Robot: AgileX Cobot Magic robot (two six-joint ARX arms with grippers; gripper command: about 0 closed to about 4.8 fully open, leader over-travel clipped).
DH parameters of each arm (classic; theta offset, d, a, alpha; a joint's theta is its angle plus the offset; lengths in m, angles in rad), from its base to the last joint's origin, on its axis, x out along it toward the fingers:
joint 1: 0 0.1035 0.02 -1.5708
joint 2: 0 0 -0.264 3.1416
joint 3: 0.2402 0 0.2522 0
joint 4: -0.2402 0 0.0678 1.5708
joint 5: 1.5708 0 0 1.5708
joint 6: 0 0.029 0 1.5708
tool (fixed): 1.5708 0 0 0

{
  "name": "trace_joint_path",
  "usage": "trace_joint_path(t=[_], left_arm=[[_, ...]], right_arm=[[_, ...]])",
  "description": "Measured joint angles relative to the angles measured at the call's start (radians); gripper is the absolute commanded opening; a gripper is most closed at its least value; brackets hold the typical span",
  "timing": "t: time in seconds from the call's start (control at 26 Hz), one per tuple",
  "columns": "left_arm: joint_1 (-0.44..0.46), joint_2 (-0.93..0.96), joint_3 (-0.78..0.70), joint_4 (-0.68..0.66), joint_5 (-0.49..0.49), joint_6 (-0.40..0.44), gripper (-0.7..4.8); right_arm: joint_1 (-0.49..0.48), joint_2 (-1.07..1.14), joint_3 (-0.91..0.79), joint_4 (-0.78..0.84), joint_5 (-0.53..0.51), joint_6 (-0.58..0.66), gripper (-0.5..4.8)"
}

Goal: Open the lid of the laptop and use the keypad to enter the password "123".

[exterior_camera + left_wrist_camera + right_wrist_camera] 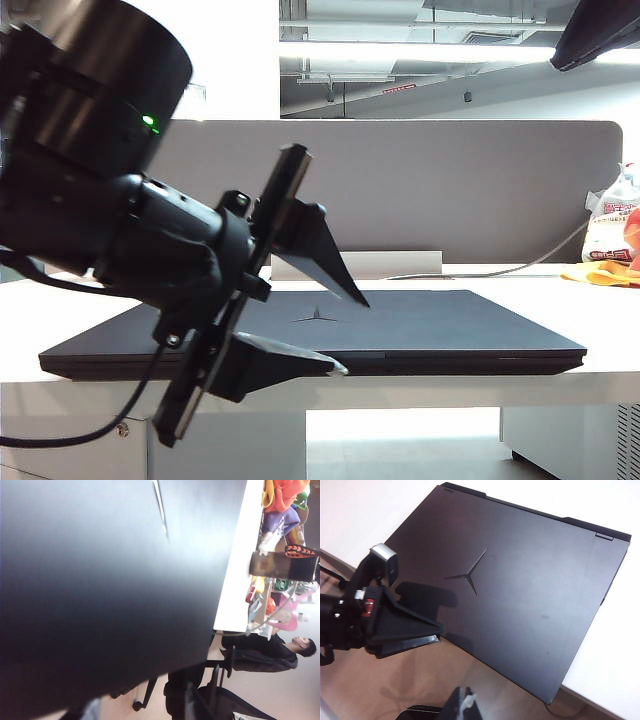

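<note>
Zero steps done: the laptop lies flat on the white table, the lid down with its star logo up, so the keypad is hidden. Left gripper sits at the front edge, about 7 o'clock from the logo in the exterior view, fingers spread, one above the lid and one below the edge, gripping nothing yet. Right gripper hangs above the table; only its tips show, and it is shut. Left to do: lift the lid, then key in 123.
</note>
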Motion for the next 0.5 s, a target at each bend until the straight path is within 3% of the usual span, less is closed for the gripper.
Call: trace_joint_path(t=[0.35,0.38,0.5], left_arm=[[0.033,0.056,0.040,-0.008,0.037,0.000,2.09],[0.039,0.056,0.040,-0.011,0.042,0.000,2.01],[0.060,0.060,0.038,-0.018,0.079,0.057,1.10]], right_arm=[[0.000,0.000,0.000,-0.025,0.000,-0.002,-0.09],[0.000,0.000,0.000,-0.025,0.000,-0.002,-0.09],[0.000,0.000,0.000,-0.027,0.000,-0.002,-0.09]])
